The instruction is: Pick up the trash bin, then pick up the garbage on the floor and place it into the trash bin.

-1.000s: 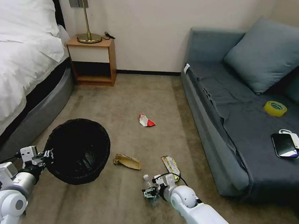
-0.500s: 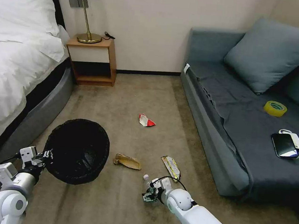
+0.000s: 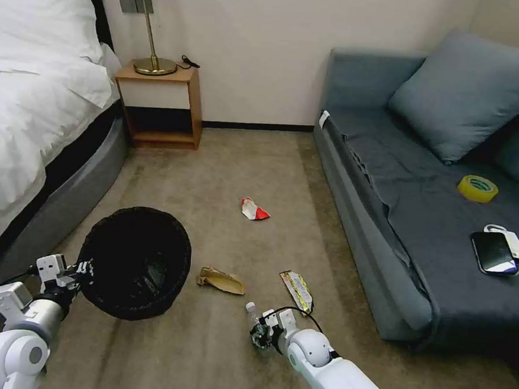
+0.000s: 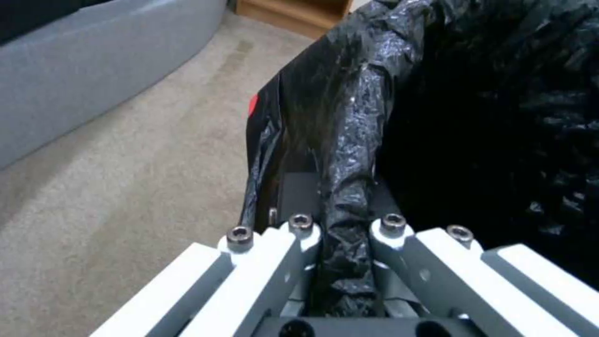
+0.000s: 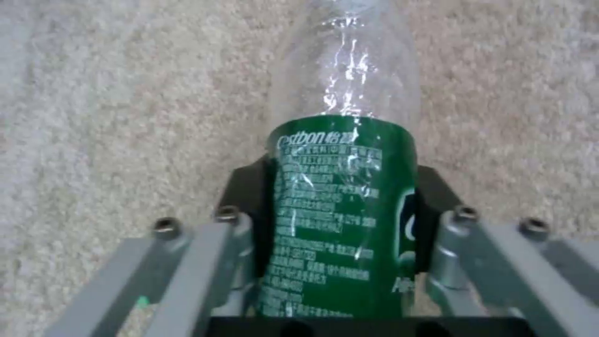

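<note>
The only readable text stands on the green label (image 5: 343, 215) of the clear plastic bottle (image 5: 344, 154), seen in the right wrist view: white lettering that appears to read "Cestbon", followed by Chinese characters. Below it run several lines of fine white print, too small to read. No other writing is legible elsewhere.

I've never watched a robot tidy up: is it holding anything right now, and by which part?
Yes. The left gripper pinches the trash bin by its lined rim. The right gripper has its jaws around the clear plastic bottle at its green label.
</note>
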Available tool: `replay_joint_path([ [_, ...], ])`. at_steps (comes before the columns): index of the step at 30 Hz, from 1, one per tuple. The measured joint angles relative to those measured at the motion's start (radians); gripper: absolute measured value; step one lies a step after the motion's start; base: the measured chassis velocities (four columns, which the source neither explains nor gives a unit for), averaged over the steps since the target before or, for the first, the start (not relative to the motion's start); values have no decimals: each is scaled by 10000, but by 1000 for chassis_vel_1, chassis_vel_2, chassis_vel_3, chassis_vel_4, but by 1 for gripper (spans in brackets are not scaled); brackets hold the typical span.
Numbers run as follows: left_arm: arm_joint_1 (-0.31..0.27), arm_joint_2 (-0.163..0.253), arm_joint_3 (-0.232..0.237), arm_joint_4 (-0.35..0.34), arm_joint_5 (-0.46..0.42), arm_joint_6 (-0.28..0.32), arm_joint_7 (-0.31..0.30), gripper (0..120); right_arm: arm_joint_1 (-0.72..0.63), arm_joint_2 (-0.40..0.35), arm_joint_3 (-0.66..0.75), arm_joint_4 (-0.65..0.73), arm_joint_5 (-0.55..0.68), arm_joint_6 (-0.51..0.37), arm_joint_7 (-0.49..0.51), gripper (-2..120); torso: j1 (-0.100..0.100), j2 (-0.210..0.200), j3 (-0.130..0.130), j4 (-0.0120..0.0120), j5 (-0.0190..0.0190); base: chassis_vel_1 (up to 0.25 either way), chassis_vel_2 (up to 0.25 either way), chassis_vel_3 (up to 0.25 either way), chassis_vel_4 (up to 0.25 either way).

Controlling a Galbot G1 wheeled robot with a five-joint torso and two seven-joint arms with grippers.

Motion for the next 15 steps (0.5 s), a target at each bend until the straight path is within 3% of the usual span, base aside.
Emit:
replay_joint_path([
  [6, -1, -77, 82, 5, 81, 21, -19, 4, -124, -195, 383, 619, 61, 46, 250, 22, 0, 0, 0, 0, 2, 0, 0, 0, 0],
  [15, -4, -120, 410, -3, 224, 124, -40, 4, -64, -1390, 1551, 3223, 1401, 41, 1039, 21, 0, 0, 0, -1, 3, 0, 0, 0, 0],
])
